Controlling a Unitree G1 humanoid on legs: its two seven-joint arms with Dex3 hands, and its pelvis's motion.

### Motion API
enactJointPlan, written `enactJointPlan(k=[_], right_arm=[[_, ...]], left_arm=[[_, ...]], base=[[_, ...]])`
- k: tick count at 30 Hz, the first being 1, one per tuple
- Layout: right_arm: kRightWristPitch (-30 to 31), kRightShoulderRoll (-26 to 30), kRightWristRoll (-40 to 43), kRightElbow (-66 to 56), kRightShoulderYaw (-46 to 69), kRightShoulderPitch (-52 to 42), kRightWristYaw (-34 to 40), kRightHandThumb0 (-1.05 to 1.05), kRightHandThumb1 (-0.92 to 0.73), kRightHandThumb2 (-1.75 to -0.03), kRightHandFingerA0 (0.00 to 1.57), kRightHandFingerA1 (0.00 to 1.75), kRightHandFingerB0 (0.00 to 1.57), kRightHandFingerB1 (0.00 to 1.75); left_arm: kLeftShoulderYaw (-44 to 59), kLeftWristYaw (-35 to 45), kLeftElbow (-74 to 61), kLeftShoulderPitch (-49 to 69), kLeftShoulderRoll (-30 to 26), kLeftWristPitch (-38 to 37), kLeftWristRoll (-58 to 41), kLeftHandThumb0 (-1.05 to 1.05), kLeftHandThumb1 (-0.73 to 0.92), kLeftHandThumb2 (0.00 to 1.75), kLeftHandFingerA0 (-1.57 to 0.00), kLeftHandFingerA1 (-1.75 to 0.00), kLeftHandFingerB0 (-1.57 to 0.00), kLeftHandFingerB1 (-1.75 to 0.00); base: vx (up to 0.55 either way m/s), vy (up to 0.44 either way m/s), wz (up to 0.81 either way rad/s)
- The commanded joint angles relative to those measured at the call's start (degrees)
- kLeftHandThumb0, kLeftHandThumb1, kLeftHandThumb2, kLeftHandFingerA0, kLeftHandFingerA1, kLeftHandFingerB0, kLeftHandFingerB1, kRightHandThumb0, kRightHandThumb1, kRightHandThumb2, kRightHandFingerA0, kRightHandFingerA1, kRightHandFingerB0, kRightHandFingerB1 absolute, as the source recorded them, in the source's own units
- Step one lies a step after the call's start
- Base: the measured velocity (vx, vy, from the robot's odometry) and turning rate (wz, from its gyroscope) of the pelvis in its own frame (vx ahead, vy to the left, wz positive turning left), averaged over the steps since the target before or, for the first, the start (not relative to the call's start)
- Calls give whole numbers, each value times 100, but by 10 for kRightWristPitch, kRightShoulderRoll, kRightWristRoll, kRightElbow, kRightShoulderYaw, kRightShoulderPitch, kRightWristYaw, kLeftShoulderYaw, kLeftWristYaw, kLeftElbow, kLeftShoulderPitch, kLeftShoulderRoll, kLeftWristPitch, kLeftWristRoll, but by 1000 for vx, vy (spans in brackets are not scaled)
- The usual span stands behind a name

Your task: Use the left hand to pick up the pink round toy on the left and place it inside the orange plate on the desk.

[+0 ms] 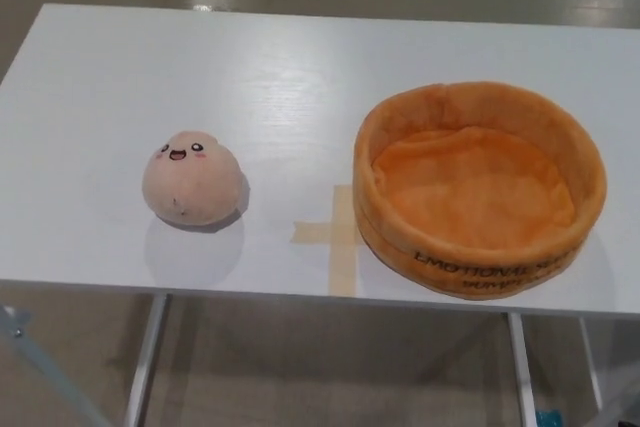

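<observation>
The toy [191, 177] is showing pale pink, with rosier cheek spots, dark eyes and a small red mouth. The plate [480, 247] is glowing orange, black lettering running along its front wall, too blurred to read fully. The desk [200, 77] is looking white, with a tan tape cross [334, 237] on it.
</observation>
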State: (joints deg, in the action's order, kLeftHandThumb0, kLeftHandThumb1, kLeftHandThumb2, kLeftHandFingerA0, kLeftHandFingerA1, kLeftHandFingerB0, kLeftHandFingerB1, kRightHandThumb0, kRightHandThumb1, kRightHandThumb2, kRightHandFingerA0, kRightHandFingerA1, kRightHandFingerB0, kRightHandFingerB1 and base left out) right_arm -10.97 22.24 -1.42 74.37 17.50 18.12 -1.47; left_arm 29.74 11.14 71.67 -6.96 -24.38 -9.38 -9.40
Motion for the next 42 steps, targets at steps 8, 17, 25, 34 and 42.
enactJointPlan(k=[8,17,25,34,42], right_arm=[[-30,5,11,14,9,-1,-13,-15,-35,-65,57,85,38,57],[-40,2,12,13,8,5,-21,-18,-29,-75,60,81,34,60],[-65,-17,6,2,-7,18,-35,-21,-29,-65,64,85,44,61],[-78,-36,2,-15,-23,28,-50,-31,-28,-65,69,84,44,61],[-83,-34,-4,-15,-33,29,-45,-34,-28,-67,62,84,43,62]], left_arm=[[0,43,9,0,-11,-43,-15,-18,51,57,-30,-36,-32,-32],[-59,147,-109,15,-12,-130,-15,-34,49,60,-25,-37,-25,-33],[-106,214,-418,108,10,-117,-53,-33,49,60,-22,-38,-22,-32],[-150,244,-682,198,-6,-92,-81,-36,47,60,-15,-38,-13,-31],[-156,265,-789,260,-34,-84,-91,-20,40,91,-10,-52,-7,-50]], base=[[0,0,0],[0,0,0],[0,0,0],[0,0,0],[0,0,0]])
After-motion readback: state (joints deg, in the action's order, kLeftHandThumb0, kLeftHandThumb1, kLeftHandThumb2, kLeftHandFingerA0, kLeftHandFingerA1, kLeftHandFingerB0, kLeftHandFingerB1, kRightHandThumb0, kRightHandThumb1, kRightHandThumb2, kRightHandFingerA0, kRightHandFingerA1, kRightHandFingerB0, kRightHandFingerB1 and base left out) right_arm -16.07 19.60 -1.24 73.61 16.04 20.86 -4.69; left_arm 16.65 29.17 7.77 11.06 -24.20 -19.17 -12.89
